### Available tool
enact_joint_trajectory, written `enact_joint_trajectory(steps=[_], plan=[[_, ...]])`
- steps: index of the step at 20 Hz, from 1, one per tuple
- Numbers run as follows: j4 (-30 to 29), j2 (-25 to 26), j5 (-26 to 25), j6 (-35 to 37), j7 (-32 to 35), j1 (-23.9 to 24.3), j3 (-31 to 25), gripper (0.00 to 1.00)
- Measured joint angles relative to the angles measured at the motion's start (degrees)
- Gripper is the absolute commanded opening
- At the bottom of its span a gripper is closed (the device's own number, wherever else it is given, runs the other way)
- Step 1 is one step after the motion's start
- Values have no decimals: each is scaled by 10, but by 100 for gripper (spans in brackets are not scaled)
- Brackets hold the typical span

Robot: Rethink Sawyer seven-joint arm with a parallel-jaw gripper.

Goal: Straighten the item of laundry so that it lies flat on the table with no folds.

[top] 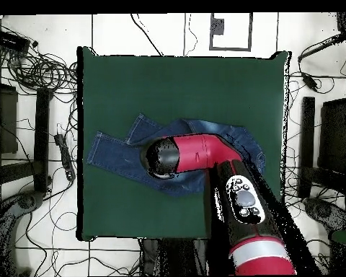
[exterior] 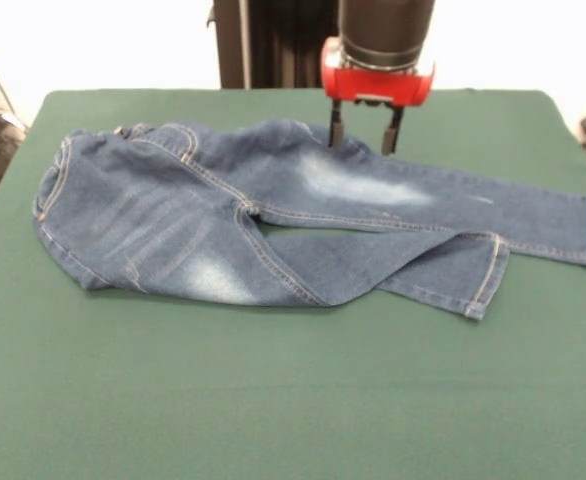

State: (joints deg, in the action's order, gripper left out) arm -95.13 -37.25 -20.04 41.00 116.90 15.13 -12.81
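Observation:
The item of laundry, a small pair of blue jeans (exterior: 223, 210) with faded patches, lies across the green table (exterior: 273, 400). Its waistband is at the left and its legs run right. The nearer leg is shorter-looking and partly tucked against the longer one, with its hem turned near the middle right. My gripper (exterior: 363, 135) hangs open at the far edge of the upper thigh, its two black fingertips at the fabric's rim. In the overhead view the arm (top: 205, 155) covers the middle of the jeans (top: 111, 153) and hides the gripper. The legs there point left.
Broad green cloth (top: 169, 79) surrounds the jeans on all sides. Cables (top: 32, 65) and dark stands (top: 327, 137) crowd the floor beyond the table's left and right edges.

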Motion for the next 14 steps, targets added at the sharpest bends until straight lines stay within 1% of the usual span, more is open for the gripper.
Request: enact_joint_trajectory(steps=[3,4,14], plan=[[7,-10,10,8,0,-11,11,100],[14,-17,14,8,0,-21,25,0],[18,-24,17,8,0,-27,48,0]])
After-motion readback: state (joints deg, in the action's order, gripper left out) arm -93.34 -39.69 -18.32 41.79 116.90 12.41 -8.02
